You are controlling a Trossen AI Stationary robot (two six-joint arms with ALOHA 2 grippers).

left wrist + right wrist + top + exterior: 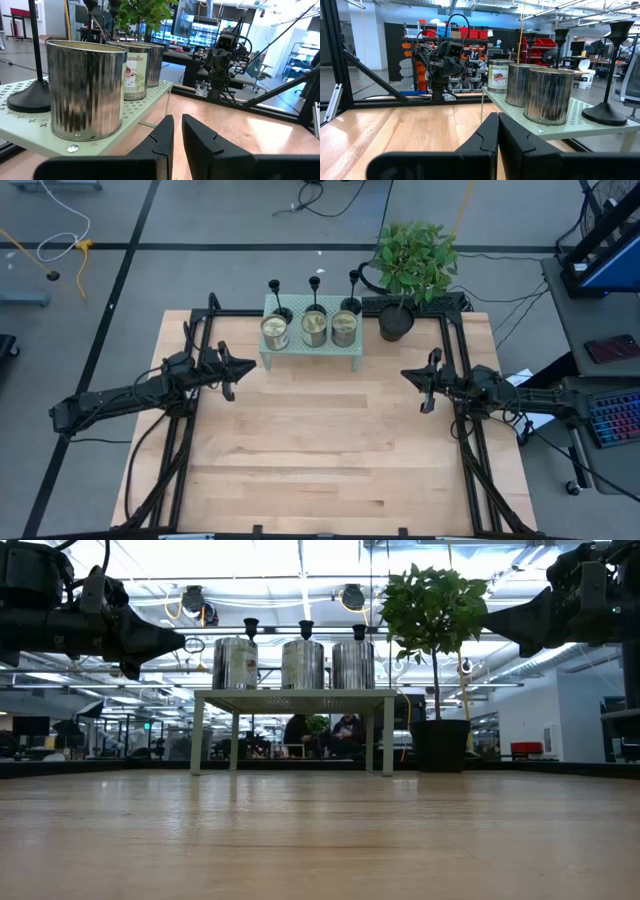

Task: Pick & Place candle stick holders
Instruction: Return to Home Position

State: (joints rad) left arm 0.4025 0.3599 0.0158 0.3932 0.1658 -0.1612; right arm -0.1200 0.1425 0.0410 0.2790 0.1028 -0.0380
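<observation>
All three candle stick holders (pixel 284 313) are up on the shelf (pixel 310 356). They stand in a row at the back, each one behind a tin can (pixel 315 329). None is left on the table (pixel 320 450), so the putting part looks done to me. I think only parking the arms is left, and they look close to that.

Your left gripper (pixel 245 366) hangs over the left side of the table, near the shelf's left end. Its fingers (pixel 160 142) are almost together with a thin gap and hold nothing. Your right gripper (pixel 408 374) hangs over the right side, not far from the plant pot (pixel 396 323). Its fingers (pixel 485 137) are nearly pressed together and hold nothing too.

The holders are dull black. Each has a round flat foot, a thin stick and a tiny cup on top. The cans are shiny metal with ribs down the sides. At least two have paper labels (pixel 134 75). The shelf is pale green and flat, with small holes punched in it and thin legs. The table is smooth light wood. The pot is black with leafy green stems.
</observation>
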